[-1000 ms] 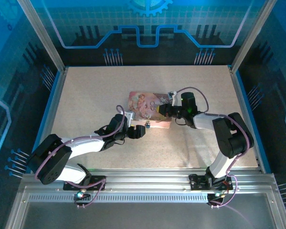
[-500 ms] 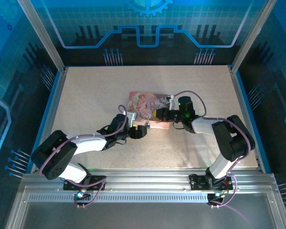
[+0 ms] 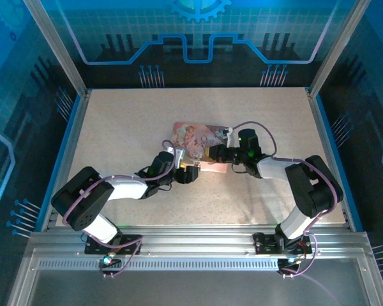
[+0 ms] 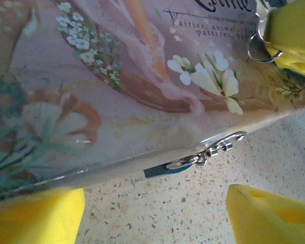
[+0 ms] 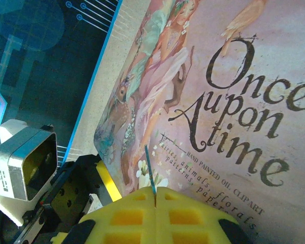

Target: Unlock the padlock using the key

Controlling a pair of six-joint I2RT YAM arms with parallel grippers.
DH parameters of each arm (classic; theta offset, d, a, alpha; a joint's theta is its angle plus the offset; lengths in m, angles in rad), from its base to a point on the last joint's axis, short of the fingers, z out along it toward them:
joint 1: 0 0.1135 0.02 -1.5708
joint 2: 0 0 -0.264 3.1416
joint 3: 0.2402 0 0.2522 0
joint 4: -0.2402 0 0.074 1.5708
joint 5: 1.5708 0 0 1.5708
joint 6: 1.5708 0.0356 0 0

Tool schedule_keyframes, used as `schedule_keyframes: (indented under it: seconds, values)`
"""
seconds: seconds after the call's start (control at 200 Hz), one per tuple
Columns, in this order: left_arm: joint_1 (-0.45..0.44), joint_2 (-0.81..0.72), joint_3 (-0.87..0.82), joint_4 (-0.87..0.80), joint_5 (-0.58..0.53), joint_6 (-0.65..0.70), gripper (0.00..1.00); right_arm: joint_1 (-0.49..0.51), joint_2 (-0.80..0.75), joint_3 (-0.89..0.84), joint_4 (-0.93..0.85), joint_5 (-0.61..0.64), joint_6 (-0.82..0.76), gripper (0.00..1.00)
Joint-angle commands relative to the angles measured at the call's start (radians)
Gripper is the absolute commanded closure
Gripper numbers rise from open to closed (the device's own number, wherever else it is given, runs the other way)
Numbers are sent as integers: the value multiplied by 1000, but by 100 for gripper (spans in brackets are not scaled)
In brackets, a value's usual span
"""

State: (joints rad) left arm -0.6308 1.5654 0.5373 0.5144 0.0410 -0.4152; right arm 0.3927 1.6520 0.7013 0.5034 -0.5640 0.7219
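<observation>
The padlock (image 4: 165,168) hangs at the front edge of the pink tin (image 4: 91,91). Its dark-bluish body peeks from under the rim, and a silvery shackle (image 4: 209,151) runs beside it. My left gripper (image 4: 155,213) is open just in front of the padlock, one yellow finger (image 4: 35,216) on each side and speckled table between them. My right gripper (image 5: 155,195) is shut on the key (image 5: 149,168), whose thin dark blade sticks out over the tin lid (image 5: 234,101). The key's ring (image 4: 258,48) shows at the right gripper's pad. From above, the left gripper (image 3: 190,173) and right gripper (image 3: 212,153) meet at the tin (image 3: 198,139).
The tin lies mid-table on the speckled tabletop (image 3: 147,115). Glass walls and blue rails enclose the table. The left arm's wrist camera (image 5: 25,162) sits close beside the tin's corner, near the right gripper.
The right gripper moved slightly toward the tin's front edge with the key, then held still. The left gripper crept slightly closer to the tin, its elbow swinging right.
</observation>
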Motion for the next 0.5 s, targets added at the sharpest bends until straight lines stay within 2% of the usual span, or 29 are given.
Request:
schedule_keyframes:
  seconds: [0.0,0.195,0.495]
  values:
    - [29,23,36,71,-24,44,25,15,39,-47,-218,49,-10,96]
    - [60,42,68,73,-13,68,26,15,41,-46,-208,44,-3,96]
    - [44,45,48,65,19,72,27,15,47,-42,-189,44,6,96]
